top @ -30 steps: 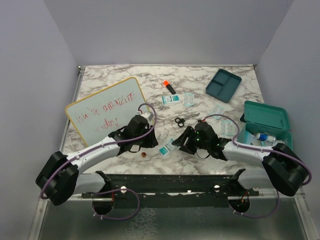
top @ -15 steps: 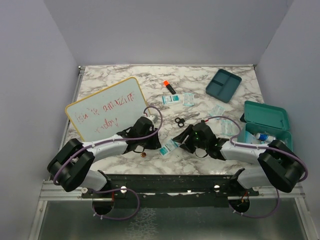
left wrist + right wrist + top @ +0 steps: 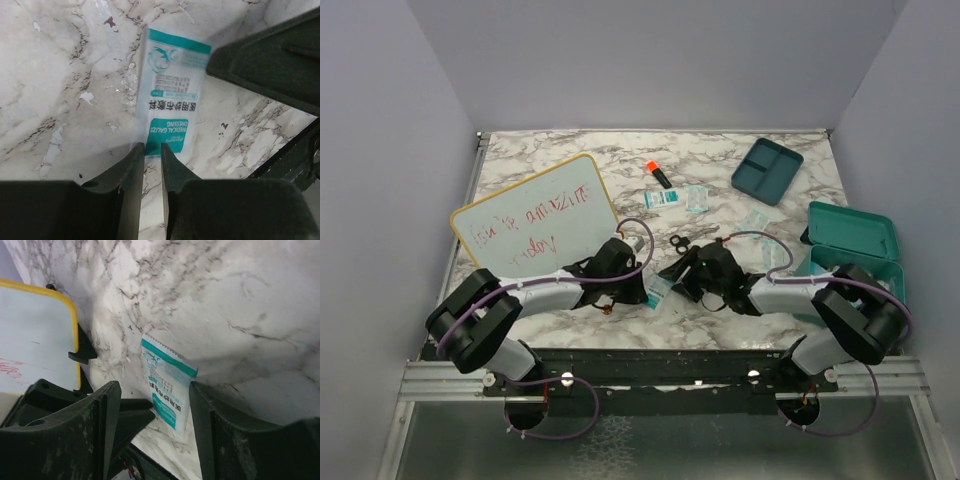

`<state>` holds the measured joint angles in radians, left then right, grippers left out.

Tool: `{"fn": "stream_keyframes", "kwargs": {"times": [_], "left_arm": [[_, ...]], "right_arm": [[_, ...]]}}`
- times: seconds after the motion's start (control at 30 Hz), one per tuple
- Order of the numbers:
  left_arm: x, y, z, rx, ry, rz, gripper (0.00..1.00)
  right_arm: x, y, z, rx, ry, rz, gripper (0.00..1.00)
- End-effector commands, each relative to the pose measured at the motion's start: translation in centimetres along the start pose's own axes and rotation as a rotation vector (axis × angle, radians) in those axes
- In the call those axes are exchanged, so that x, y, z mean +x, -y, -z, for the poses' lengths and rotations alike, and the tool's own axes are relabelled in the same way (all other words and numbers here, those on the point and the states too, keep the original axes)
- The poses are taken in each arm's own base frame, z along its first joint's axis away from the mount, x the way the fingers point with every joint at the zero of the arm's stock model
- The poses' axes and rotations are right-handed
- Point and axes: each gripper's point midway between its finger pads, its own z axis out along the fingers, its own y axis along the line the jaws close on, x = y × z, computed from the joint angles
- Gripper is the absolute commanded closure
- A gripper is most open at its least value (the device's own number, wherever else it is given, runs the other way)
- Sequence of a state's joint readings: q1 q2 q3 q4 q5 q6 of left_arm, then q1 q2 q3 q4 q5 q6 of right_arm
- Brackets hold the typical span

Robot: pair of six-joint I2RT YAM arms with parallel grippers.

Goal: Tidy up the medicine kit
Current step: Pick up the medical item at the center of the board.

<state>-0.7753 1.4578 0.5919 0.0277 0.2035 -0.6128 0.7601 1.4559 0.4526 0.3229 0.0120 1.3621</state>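
Your left jaws are closing on the gauze packet's (image 3: 170, 100) end on the table (image 3: 60, 75); your right jaws are hanging open beside it; the medicine kit (image 3: 852, 230) is sitting open at the right edge.

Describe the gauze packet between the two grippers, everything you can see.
The gauze packet is a flat, thin, paper-like rectangular pouch, white with teal bands at both ends, a teal emblem, Chinese print and the words MEDICAL GAUZE; one end is serrated. It lies on the marbled table near the front edge. The left gripper has its nearly closed fingertips at one short end; whether they pinch it is unclear. The right gripper stands open beside it.
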Motion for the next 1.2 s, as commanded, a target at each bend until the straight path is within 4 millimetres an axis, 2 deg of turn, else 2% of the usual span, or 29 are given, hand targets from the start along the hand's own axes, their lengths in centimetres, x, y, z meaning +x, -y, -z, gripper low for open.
{"fn": "stream_keyframes", "kwargs": {"times": [0.0,0.13,0.27,0.33,0.47,0.6,0.7,0.9,1.17], "left_arm": [[0.7,1.6,-0.1,0.057,-0.031,0.012,0.80],[1.0,2.9,-0.3,0.099,-0.017,0.031,0.80],[1.2,3.1,-0.3,0.102,-0.010,0.070,0.80],[0.4,2.8,0.4,0.075,0.034,0.068,0.80],[-1.7,2.5,1.9,0.015,0.109,0.036,0.78],[-2.7,1.2,2.1,-0.067,0.122,0.010,0.77],[-3.0,0.6,1.2,-0.074,0.117,0.019,0.78],[-3.0,0.8,-0.1,-0.048,0.108,0.039,0.78],[-2.1,0.3,-0.9,-0.041,0.063,0.066,0.79]], "right_arm": [[-0.5,-2.7,-1.6,-0.070,0.023,0.083,0.38],[-0.5,-3.3,-2.2,-0.105,0.022,0.125,0.38],[-0.9,-3.1,-0.9,-0.132,0.051,0.166,0.38],[-0.9,-3.2,-0.1,-0.144,0.053,0.200,0.40],[-0.5,-2.1,1.0,-0.115,0.036,0.215,0.53],[-0.3,-1.0,1.2,-0.083,0.024,0.194,0.56],[-0.1,-0.9,0.6,-0.066,0.011,0.201,0.55],[0.9,-1.4,-0.3,-0.055,-0.063,0.227,0.45],[1.4,-0.1,-0.6,-0.026,-0.078,0.196,0.47]]}}
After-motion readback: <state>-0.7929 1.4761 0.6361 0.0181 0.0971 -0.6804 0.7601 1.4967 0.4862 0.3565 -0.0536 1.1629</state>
